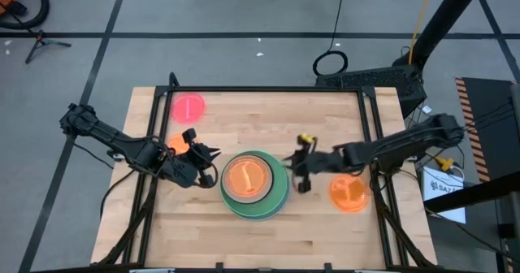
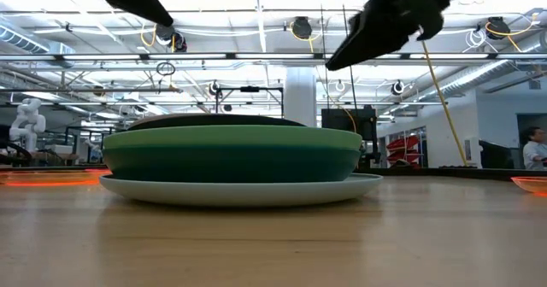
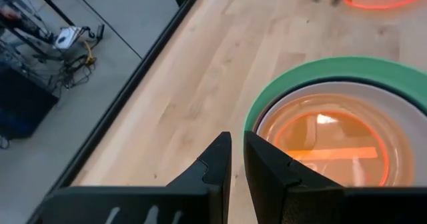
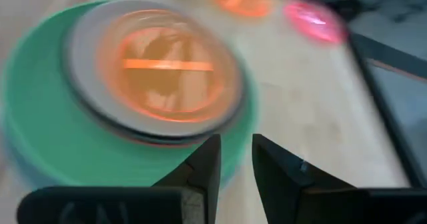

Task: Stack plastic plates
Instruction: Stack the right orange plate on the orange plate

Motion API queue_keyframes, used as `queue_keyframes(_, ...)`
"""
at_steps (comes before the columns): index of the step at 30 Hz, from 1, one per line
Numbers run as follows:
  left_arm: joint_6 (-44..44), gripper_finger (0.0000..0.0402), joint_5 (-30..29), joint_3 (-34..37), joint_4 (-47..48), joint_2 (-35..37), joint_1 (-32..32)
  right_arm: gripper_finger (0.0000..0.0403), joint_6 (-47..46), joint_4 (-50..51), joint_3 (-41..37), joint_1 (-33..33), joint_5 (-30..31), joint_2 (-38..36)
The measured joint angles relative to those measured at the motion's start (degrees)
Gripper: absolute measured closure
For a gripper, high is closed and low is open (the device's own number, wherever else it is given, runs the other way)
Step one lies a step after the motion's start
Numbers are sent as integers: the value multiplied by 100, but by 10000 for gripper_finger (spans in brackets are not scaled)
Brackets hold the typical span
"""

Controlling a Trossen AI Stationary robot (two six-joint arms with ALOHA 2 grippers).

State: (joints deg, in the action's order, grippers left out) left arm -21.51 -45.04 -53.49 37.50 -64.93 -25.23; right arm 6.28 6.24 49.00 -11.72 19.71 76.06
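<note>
A stack of plastic plates [image 1: 254,184] stands mid-table, with a pale plate at its base [image 2: 239,189], green plates [image 2: 231,150] above it and a translucent orange plate [image 1: 246,176] on top inside a grey-white one [image 3: 280,111]. My left gripper [image 1: 213,167] hovers just left of the stack, fingers almost together, holding nothing [image 3: 237,164]. My right gripper [image 1: 302,174] hovers just right of the stack, slightly open and empty [image 4: 237,161]. Lying flat on the table are a pink plate [image 1: 188,106] far left and an orange plate [image 1: 348,193] at the right. Another orange plate [image 1: 172,145] is partly under the left arm.
A black frame rail [image 1: 154,135] runs along the table's left and right sides. Bare wood lies along the near edge [image 1: 260,240] and the far middle [image 1: 276,119]. Both arms show above the stack in the low view [image 2: 385,22].
</note>
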Motion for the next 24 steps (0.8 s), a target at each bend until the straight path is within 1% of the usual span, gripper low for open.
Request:
queue_keyframes(3, -276, 352, 1, 0, 15, 0, -2, 321, -235, -392, -570, 290, 423, -482)
queue_keyframes(6, -488, 352, 4, 0, 60, 1, 0, 321, -825, -493, -1016, 604, 789, -839)
queue_keyframes(9, -620, 352, 4, 0, 102, 2, 0, 321, -1642, -175, -1310, 864, 880, -1082)
queue_keyframes(11, -641, 352, 4, 0, 96, 2, 2, 321, -2383, 435, -1376, 951, 843, -1205)
queue_keyframes(13, -637, 352, 4, 0, 96, 2, 2, 321, -3304, 1218, -1376, 999, 482, -1339)
queue_keyframes(16, -603, 352, 4, 0, 98, 0, 2, 321, -4400, 2081, -1374, 1006, -548, -1554)
queue_keyframes(18, -532, 352, 4, 0, 100, 2, 2, 321, -4633, 2409, -1374, 949, -1217, -1641)
queue_keyframes(19, -491, 352, 2, 0, 98, 2, 2, 321, -4630, 2480, -1374, 885, -1451, -1663)
queue_keyframes(24, -408, 352, -1, 0, 100, 1, 9, 321, -4644, 2956, -1369, 594, -2147, -1673)
